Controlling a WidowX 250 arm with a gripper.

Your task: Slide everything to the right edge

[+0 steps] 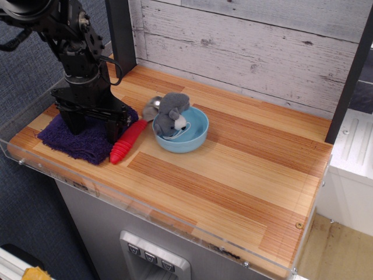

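The dark purple towel [67,139] lies bunched at the table's left end. My gripper [94,129] stands upright on it with its fingers [72,123] spread wide, pressing down; nothing is held between them. The spoon's ribbed red handle [126,142] lies against the towel's right side, touching my right finger; its metal bowl [150,108] is partly hidden behind the plush mouse. The light blue bowl [191,135] sits just right of the spoon with the grey plush mouse [173,113] leaning in it. The right edge [319,188] of the striped tabletop is far off.
A clear acrylic rim [145,205] runs along the front edge and round the left end. A dark post [119,35] stands at the back left, another [349,76] at the back right. A white plank wall [250,46] closes the back.
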